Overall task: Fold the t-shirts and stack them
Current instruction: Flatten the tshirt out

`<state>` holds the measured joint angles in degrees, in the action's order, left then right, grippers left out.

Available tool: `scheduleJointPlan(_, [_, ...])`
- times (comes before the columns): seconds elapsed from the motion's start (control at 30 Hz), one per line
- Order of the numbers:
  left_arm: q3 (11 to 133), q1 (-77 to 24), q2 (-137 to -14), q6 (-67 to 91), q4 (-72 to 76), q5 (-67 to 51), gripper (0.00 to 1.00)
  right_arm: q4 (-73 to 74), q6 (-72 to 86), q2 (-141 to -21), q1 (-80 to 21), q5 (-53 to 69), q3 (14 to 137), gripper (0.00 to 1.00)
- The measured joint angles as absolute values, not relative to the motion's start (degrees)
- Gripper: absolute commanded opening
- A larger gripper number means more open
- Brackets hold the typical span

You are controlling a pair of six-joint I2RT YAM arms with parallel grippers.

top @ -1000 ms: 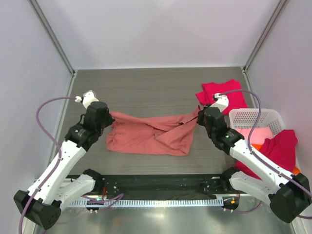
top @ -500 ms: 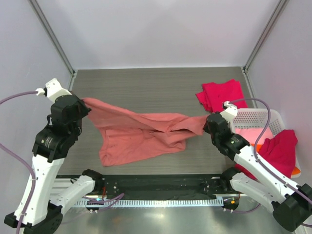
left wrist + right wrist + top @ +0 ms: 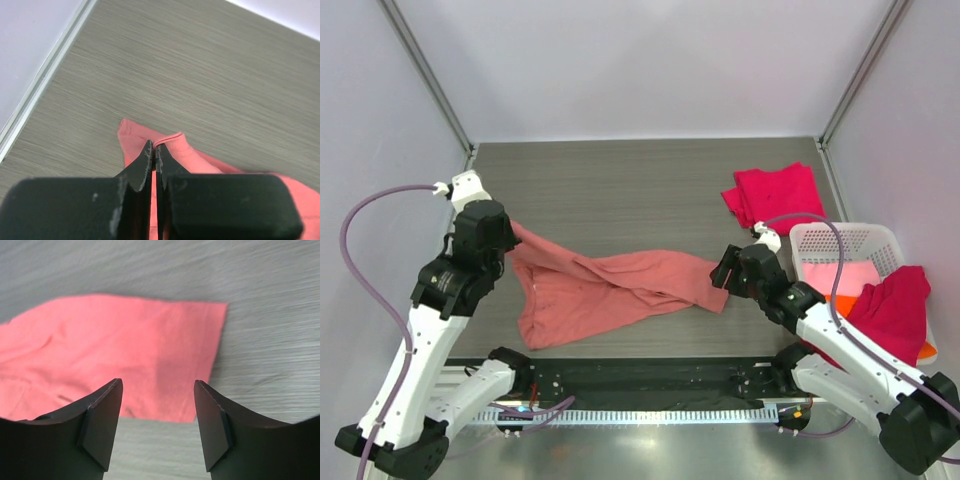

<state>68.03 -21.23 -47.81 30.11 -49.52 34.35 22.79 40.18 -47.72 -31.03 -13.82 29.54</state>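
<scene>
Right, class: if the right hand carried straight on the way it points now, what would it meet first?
Probably the salmon-pink t-shirt: the open right hand aims at its flat end on the table, though depth is hard to judge.

No text, label, brand, number or sign is being shown legibly in any of the views.
</scene>
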Motion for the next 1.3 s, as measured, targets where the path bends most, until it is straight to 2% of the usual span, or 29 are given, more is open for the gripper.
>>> scheduleJointPlan(0.07, [68.0,-21.2,-49.4,29.5,-49.5,33.8,0.00,22.9,40.7,-48.3,-31.2,-11.3,29.4,0.61])
scheduleJointPlan(0.1, [68.0,-21.2,-49.9,29.3,-49.5,33.7,0.00,23.0,41.1,-48.3,-31.3,-10.3,28.9,0.50])
scheduleJointPlan(0.13, [68.0,-21.2,-50.2,29.2,-49.5,33.5,0.00,22.9,41.6,-48.0,-31.4,-9.6,28.1,0.48])
scheduleJointPlan(0.47, [68.0,-21.2,-49.2,28.3,-49.0,33.2,0.00,25.3,49.8,-46.8,-32.1,-8.2,18.5,0.49])
scheduleJointPlan(0.77, [67.7,-21.2,-49.2,28.2,-48.7,33.1,0.00,20.2,51.5,-50.0,-32.1,-7.5,18.2,0.47])
scheduleJointPlan(0.93, [67.7,-21.2,-49.2,28.2,-48.6,33.1,0.00,16.7,52.1,-52.9,-32.2,-7.1,18.2,0.29])
scheduleJointPlan(1.07, [67.7,-21.2,-49.2,28.2,-48.6,33.1,0.00,16.2,52.4,-54.2,-32.3,-6.8,18.2,0.01])
scheduleJointPlan(1.3, [67.7,-21.2,-50.6,28.6,-48.7,32.2,0.00,22.2,50.7,-54.2,-32.3,-7.1,23.5,0.01])
